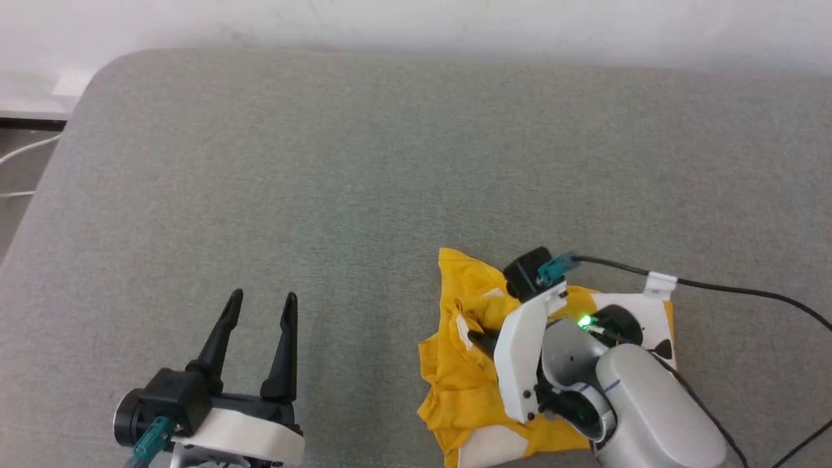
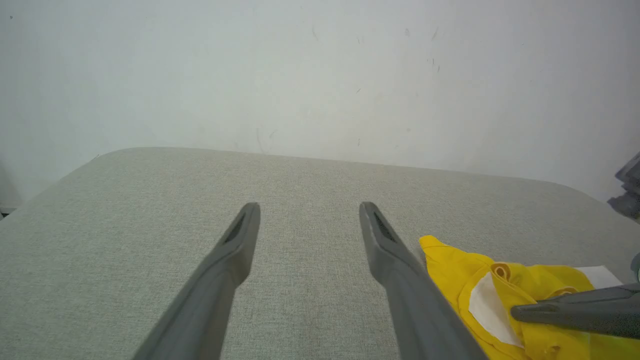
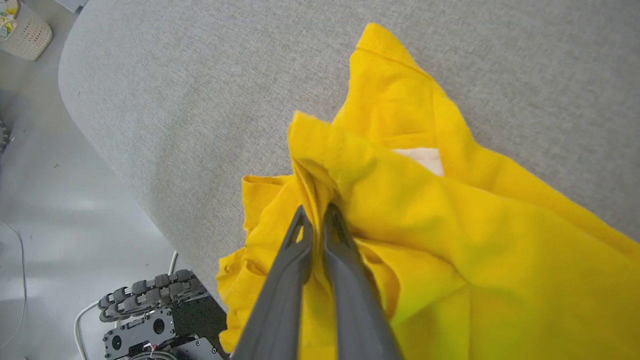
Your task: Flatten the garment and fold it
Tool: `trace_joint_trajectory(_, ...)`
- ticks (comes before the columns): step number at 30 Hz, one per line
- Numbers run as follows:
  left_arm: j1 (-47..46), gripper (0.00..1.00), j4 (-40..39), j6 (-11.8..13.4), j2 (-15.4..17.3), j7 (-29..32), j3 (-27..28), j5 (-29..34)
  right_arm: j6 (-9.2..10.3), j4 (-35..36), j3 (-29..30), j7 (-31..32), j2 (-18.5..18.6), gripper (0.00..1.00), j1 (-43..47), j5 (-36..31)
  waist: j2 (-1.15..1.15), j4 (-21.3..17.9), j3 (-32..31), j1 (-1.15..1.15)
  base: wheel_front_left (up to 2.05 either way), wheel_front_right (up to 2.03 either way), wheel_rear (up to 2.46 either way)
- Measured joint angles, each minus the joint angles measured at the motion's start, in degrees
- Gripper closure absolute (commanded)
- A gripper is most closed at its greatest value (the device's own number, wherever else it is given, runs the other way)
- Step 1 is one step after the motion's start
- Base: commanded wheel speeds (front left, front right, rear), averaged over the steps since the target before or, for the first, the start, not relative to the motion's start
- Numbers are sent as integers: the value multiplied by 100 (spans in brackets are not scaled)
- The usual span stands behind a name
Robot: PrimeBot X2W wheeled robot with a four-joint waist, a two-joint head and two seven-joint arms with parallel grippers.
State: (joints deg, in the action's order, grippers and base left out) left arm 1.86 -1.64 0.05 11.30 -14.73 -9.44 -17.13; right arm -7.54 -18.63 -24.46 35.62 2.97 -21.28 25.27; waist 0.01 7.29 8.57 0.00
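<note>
1. Head view: left gripper (image 1: 261,300) lower left, fingers spread wide, empty. One crumpled shirt (image 1: 461,383) lower right on the table (image 1: 364,169); right gripper (image 1: 473,337) on it.
2. Left wrist view: two fingers (image 2: 240,240) parted over bare table; shirt at lower right.
3. Right wrist view: fingers (image 3: 300,240) pinched on a shirt fold at centre.

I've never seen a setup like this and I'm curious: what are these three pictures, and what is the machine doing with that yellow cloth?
It is a two-armed robot. One picture looks down from its head; the other two come from cameras on its wrists, looking along each gripper's two dark fingers. On the grey padded table lies the garment, a crumpled yellow T-shirt with white patches. The right gripper is shut, pinching a fold of the shirt. The left gripper is open above bare table, holding nothing. The shirt is not yet flattened.
</note>
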Motion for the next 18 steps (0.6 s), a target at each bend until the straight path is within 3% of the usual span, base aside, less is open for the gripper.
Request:
trace_joint_trajectory(4,0,0,30,0,3,1,-8,-13,0,-500,-131,-177,7,100,-115,-3,0,81,-60,0,0,0,0)
trace_joint_trajectory(5,0,0,35,0,5,1,-11,-22,0,-615,-157,-255,1,94,-145,7,0,96,-70,0,0,0,0)
trace_joint_trajectory(6,0,0,40,0,5,2,-10,-33,0,-730,-160,-327,-4,76,-174,33,0,107,-77,0,0,0,0)
trace_joint_trajectory(7,-1,0,47,0,5,5,-13,-48,0,-826,-160,-427,-4,29,-203,71,0,113,-83,0,0,0,0)
trace_joint_trajectory(8,-1,0,53,0,3,9,-20,-55,0,-900,-167,-530,0,0,-234,127,0,111,-84,0,0,0,0)
trace_joint_trajectory(18,-1,0,67,3,13,10,-30,-89,0,-670,-294,-1093,-11,0,-688,859,0,-106,-69,0,0,0,0)
